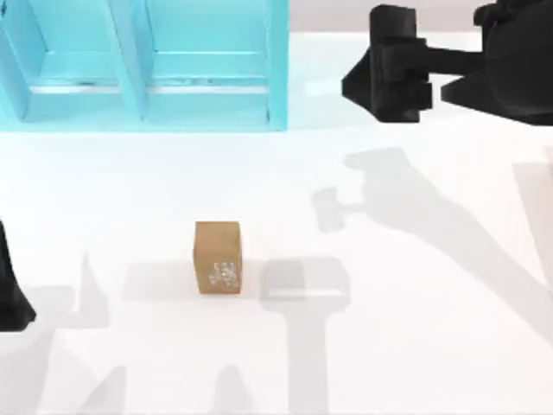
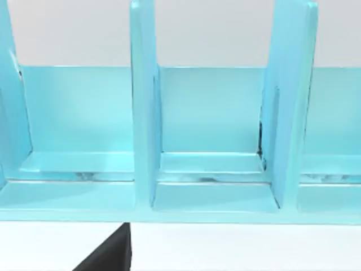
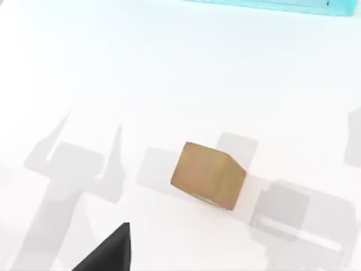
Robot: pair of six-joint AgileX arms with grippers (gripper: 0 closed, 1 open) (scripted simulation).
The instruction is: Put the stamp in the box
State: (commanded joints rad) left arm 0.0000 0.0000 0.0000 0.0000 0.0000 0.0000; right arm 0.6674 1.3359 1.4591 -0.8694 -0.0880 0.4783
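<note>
On bare table: stamp untouched, well apart from box; grasp, transfer outstanding; jaw state of both grippers indeterminable

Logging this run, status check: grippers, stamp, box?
Right gripper high, off stamp. Left arm parked at table's left edge. Stamp alone on table, mid-front. Box at back left; path looks clear.

One tan-brown stamp sits on the white table, near its middle. One light blue box with upright dividers stands along the far edge, toward the left corner. Two black robot arms are present.
</note>
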